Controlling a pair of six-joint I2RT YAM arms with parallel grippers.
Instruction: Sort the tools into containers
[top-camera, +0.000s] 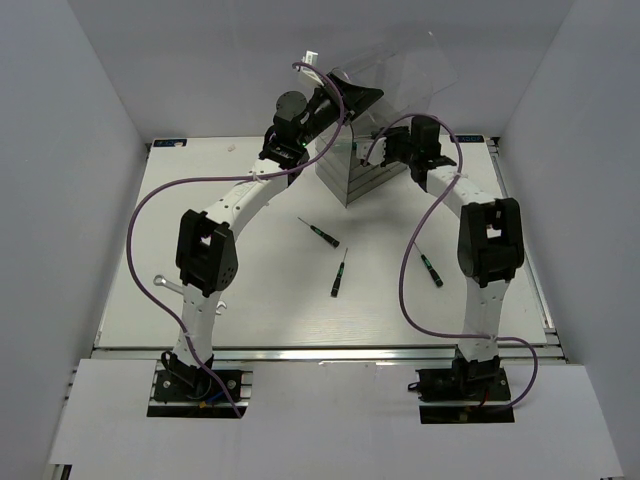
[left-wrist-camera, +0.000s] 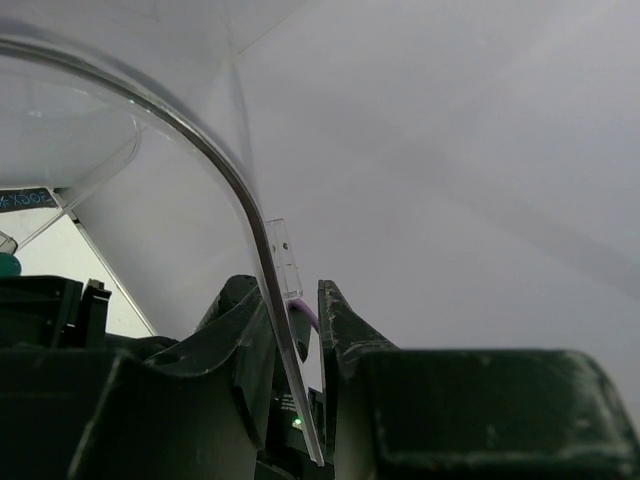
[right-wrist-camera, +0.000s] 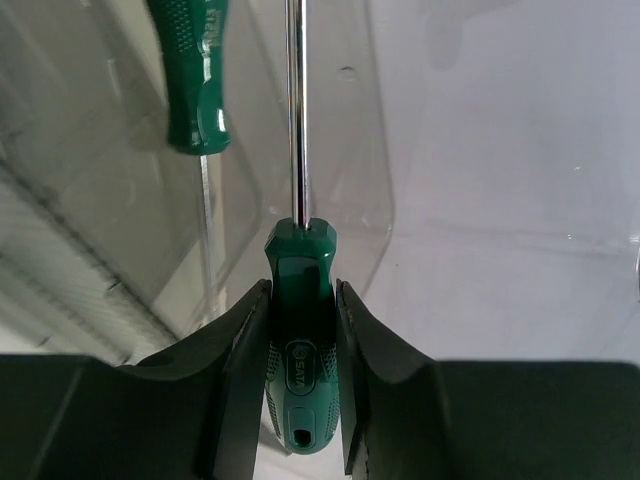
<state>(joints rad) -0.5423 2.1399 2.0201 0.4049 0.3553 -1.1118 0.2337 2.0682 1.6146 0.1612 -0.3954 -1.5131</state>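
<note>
The left arm (top-camera: 210, 245) reaches to upper centre, left gripper (left-wrist-camera: 295, 345) fingers pinched on the wall of a clear drawer (left-wrist-camera: 262, 270); the right arm (top-camera: 488, 240) folds inward at upper right, right gripper (right-wrist-camera: 300, 300) fingers clamping a screwdriver (right-wrist-camera: 298, 262) handle.

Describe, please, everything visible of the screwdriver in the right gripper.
The screwdriver has a dark green, textured, plastic-looking handle with a raised logo and a hole at its butt, and a thin shiny metal shaft. The right gripper clamps the handle between both fingers. The shaft points away, towards a clear drawer.

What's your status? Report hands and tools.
Left hand shut on clear container rim. Right hand shut on green screwdriver. Three screwdrivers on table. No obstruction seen.
</note>
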